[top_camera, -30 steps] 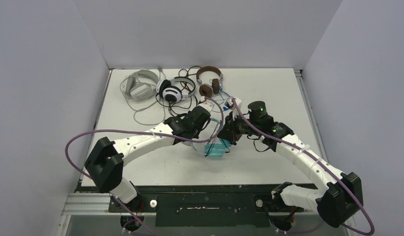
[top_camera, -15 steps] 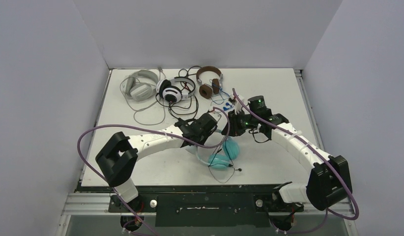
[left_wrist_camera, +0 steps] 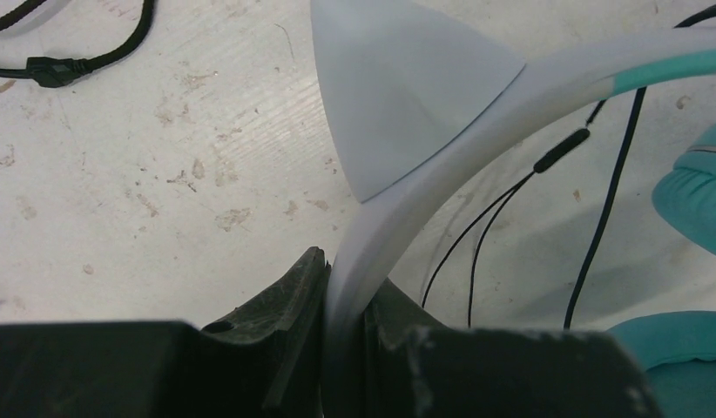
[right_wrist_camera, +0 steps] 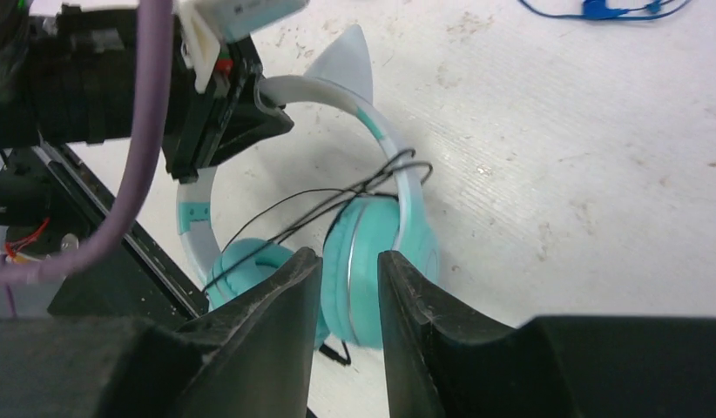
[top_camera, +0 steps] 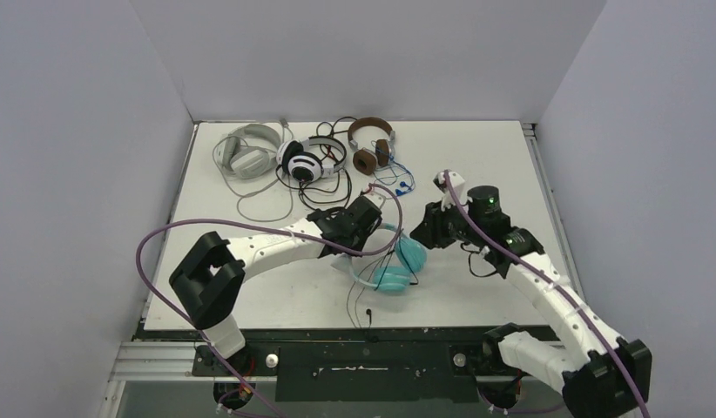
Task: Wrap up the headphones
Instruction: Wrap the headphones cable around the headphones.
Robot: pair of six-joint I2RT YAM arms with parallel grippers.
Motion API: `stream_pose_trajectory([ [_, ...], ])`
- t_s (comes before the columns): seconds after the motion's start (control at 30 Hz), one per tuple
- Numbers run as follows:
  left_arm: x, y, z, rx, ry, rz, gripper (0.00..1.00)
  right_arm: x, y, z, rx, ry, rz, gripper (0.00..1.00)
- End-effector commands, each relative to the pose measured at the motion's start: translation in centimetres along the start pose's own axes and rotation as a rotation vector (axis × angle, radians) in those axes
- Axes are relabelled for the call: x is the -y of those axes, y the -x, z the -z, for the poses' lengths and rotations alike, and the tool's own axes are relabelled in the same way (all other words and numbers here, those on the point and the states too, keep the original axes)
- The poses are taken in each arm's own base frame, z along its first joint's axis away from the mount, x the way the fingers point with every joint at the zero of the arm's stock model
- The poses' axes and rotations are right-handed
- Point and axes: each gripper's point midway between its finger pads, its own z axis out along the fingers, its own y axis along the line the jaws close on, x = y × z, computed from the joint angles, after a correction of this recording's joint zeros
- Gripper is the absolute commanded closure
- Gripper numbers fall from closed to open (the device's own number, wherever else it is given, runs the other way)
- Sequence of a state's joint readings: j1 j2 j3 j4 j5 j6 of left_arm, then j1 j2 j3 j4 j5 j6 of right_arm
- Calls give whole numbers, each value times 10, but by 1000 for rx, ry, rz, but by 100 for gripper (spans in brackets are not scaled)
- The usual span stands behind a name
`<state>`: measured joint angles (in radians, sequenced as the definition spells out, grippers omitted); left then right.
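Right gripper (right_wrist_camera: 347,261) released the teal headphones' cable
Left gripper (left_wrist_camera: 341,283) stayed clamped on their white band (left_wrist_camera: 476,113); the right's jaws had parted, empty, backed off just right of them, brown headset (top_camera: 372,144) well beyond.

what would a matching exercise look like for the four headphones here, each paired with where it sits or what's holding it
Column one:
1 teal headphones
2 brown headphones
3 black-and-white headphones
4 pale grey headphones

Column two:
a left end of the far row
b right end of the far row
c white band pinched in the left tool
d middle of the far row

Pairs: 1-c, 2-b, 3-d, 4-a
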<state>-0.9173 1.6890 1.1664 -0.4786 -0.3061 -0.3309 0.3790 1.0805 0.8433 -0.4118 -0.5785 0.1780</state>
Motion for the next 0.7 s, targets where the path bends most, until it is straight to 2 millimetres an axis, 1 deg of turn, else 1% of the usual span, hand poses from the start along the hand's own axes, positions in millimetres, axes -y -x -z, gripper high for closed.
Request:
stream_pose_trajectory([
  [0.0, -1, 54, 29, 171, -55, 137, 100, 4, 18, 29, 194, -97, 40, 68],
  [0.1, -8, 73, 51, 216, -49, 177, 100, -1, 24, 44, 299, -102, 65, 64],
  [0.13, -10, 80, 59, 235, -48, 189, 100, -2, 23, 48, 326, -104, 66, 63],
  [0.3, -21, 109, 101, 334, -54, 261, 100, -12, 29, 64, 464, -81, 97, 57],
  [0.43, -27, 126, 134, 397, -70, 321, 100, -16, 31, 70, 528, -67, 130, 51],
  [0.53, -31, 139, 160, 433, -83, 355, 100, -20, 31, 71, 561, -38, 153, 47],
  [0.67, -34, 158, 199, 490, -121, 380, 100, -29, 30, 73, 617, 17, 168, 37],
])
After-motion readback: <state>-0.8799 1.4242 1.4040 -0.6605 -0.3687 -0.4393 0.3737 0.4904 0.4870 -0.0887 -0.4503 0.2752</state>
